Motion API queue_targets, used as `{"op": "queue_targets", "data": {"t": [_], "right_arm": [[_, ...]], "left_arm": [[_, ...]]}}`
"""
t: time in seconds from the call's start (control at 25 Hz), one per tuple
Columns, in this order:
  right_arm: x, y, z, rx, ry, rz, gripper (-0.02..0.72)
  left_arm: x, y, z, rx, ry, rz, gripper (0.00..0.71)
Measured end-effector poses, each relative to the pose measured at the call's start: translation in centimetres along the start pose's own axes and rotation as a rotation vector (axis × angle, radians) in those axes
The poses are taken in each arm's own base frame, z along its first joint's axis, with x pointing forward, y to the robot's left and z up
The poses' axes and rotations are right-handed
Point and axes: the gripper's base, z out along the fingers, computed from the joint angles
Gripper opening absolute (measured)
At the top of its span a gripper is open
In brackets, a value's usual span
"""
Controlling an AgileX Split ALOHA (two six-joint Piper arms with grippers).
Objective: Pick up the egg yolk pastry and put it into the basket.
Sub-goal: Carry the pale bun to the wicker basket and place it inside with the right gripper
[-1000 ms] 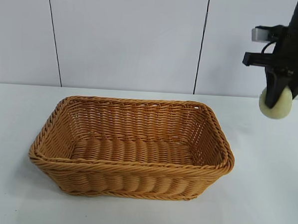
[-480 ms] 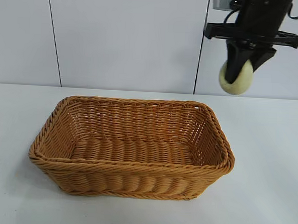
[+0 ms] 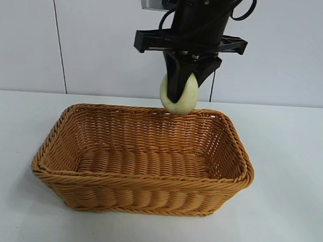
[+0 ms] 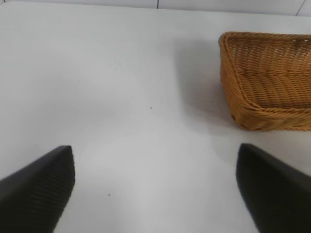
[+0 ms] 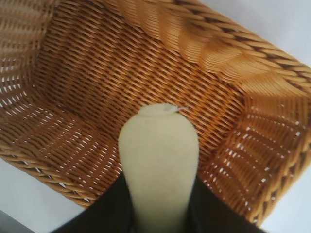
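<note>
My right gripper is shut on the egg yolk pastry, a pale cream-yellow lump squeezed between the black fingers. It hangs in the air above the far rim of the orange-tan wicker basket. In the right wrist view the pastry sits over the basket's woven floor, near one end wall. My left gripper is open and empty over bare white table, with the basket off to one side; it is out of the exterior view.
The basket stands in the middle of a white table, with nothing inside it. A white panelled wall rises behind the table. The table around the basket holds nothing else.
My right gripper has carried the pastry up and leftward from the table's right side to above the basket's far rim. The basket has not moved.
</note>
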Motion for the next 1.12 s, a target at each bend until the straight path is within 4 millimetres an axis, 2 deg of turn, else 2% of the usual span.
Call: {"op": "queue_targets", "data": {"t": [0.12,0.4,0.52,0.6,0.64,0.8,0.84,0.92,1.12], "right_arm": [[-0.4,0.6,2.3,-0.005,0.002,-0.005,0.136],[-0.6,0.2,8.4,0.006,0.058,0.015,0.136],[-0.4,0.1,10.0,0.01,0.091,0.019,0.149],[-0.4,0.0,10.2,0.01,0.096,0.019,0.2],[-0.4,0.0,10.2,0.01,0.096,0.019,0.25],[-0.3,0.1,10.0,0.011,0.108,0.019,0.519],[-0.3,0.1,9.8,0.011,0.118,0.017,0.556],[-0.8,0.1,8.9,0.017,0.124,0.01,0.598],[-2.9,0.4,5.1,0.038,0.068,-0.014,0.615]], "left_arm": [[0.0,0.0,0.0,0.0,0.0,0.0,0.694],[0.0,0.0,0.0,0.0,0.0,0.0,0.694],[0.0,0.0,0.0,0.0,0.0,0.0,0.694],[0.0,0.0,0.0,0.0,0.0,0.0,0.694],[0.0,0.0,0.0,0.0,0.0,0.0,0.694],[0.0,0.0,0.0,0.0,0.0,0.0,0.694],[0.0,0.0,0.0,0.0,0.0,0.0,0.694],[0.0,0.0,0.0,0.0,0.0,0.0,0.694],[0.0,0.0,0.0,0.0,0.0,0.0,0.694]]}}
